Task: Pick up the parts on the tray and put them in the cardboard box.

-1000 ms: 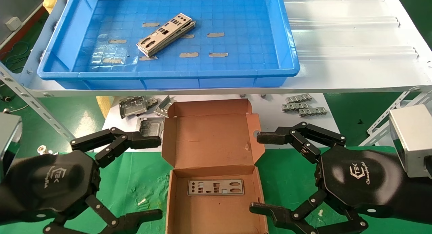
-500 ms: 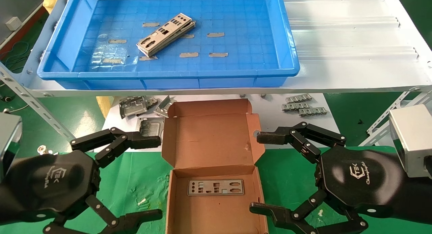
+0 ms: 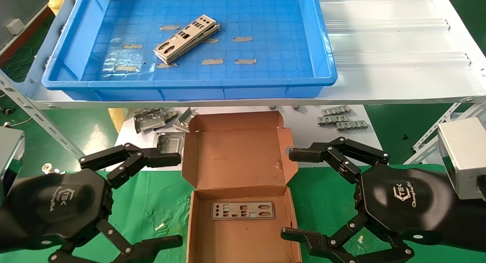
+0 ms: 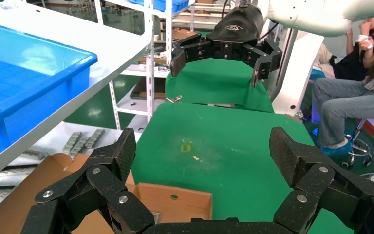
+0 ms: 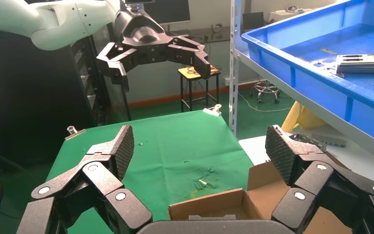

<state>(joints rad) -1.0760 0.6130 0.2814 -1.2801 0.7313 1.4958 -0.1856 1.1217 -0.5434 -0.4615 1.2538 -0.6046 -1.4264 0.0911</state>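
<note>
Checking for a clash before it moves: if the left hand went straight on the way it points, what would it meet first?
Probably the right hand, facing it across the open cardboard box. The left hand likely passes above the box; depth is unclear.

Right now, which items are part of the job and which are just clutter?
Job:
- stack of plates in the blue tray
- cardboard box, one plate inside

Clutter:
- bent brackets on the lower shelf
- ribbed strips on the lower shelf
</note>
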